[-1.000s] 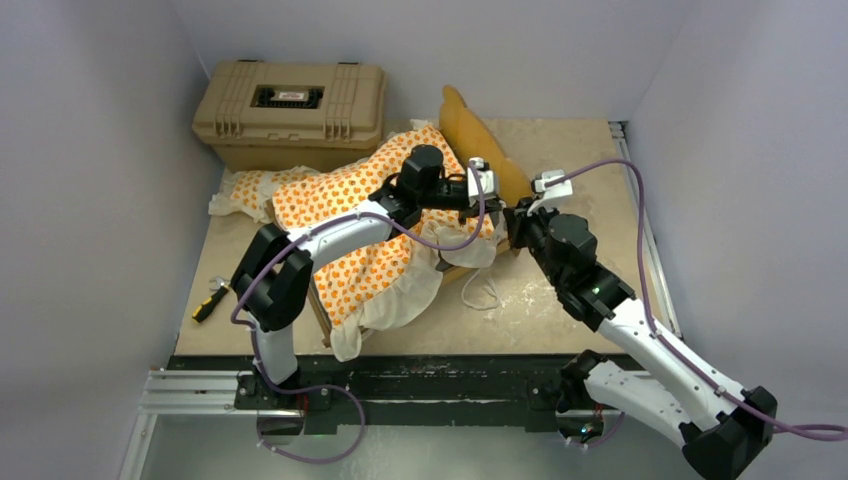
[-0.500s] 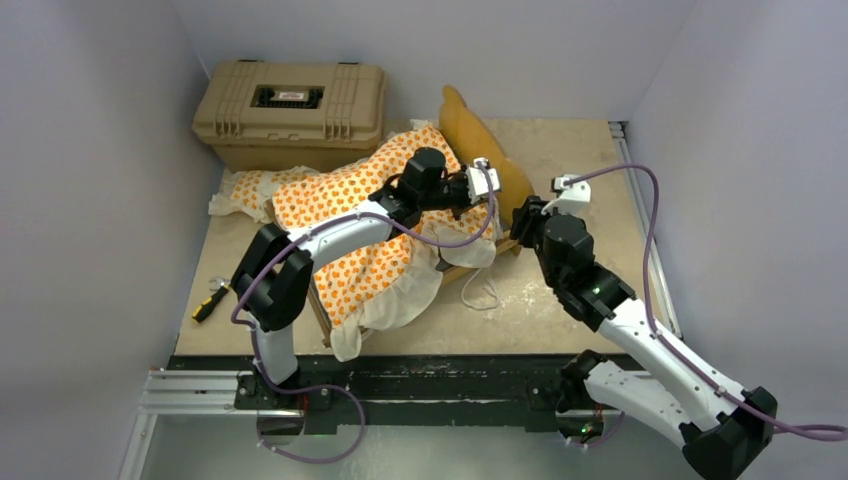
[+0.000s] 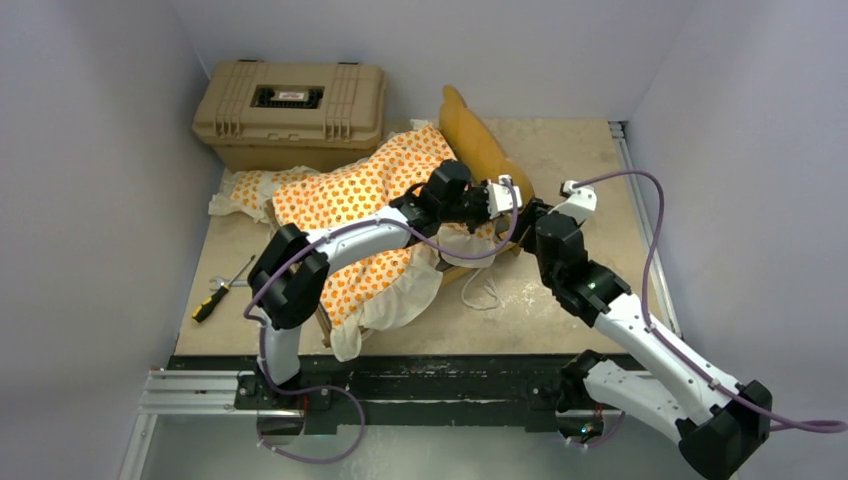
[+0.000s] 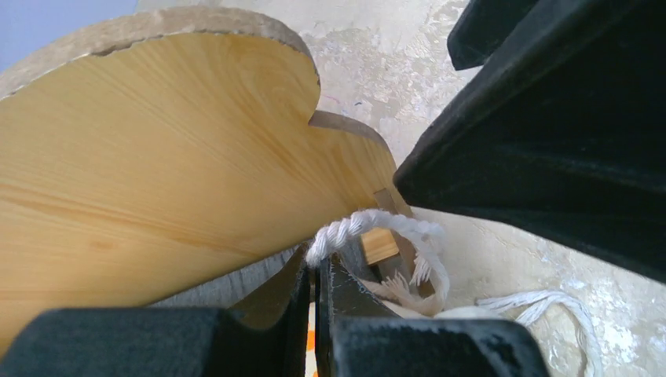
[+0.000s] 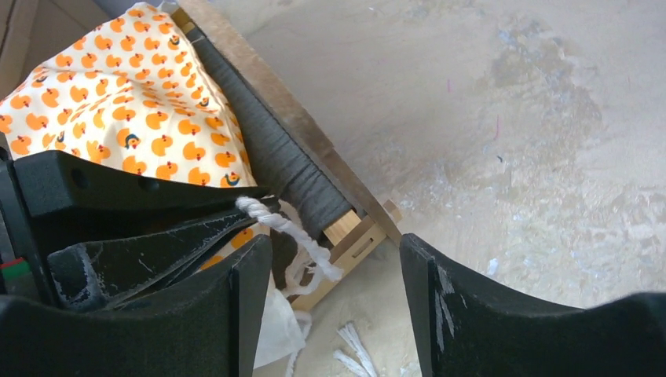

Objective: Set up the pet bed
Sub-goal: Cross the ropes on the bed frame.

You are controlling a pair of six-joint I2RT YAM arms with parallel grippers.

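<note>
The pet bed's light-wood frame lies tilted, its scalloped headboard (image 3: 478, 138) (image 4: 157, 157) at the back. The orange-patterned ruffled cushion (image 3: 350, 205) (image 5: 129, 102) drapes over it and spills toward the front. A small matching pillow (image 3: 245, 188) lies to the left. My left gripper (image 3: 510, 196) (image 4: 317, 263) is shut on a white twisted cord (image 4: 369, 224) (image 5: 294, 229) at the frame's corner (image 5: 357, 239). Just to its right, my right gripper (image 3: 533, 213) (image 5: 336, 271) stands open beside the cord, with nothing between its fingers.
A tan hard case (image 3: 290, 105) stands at the back left. A yellow-handled screwdriver (image 3: 210, 305) lies near the table's left edge. Loose white cord (image 3: 480, 295) (image 5: 353, 345) trails on the table in front of the frame. The two grippers sit close together.
My right gripper has opened and drawn back slightly. My left arm has come down, still holding the cord.
</note>
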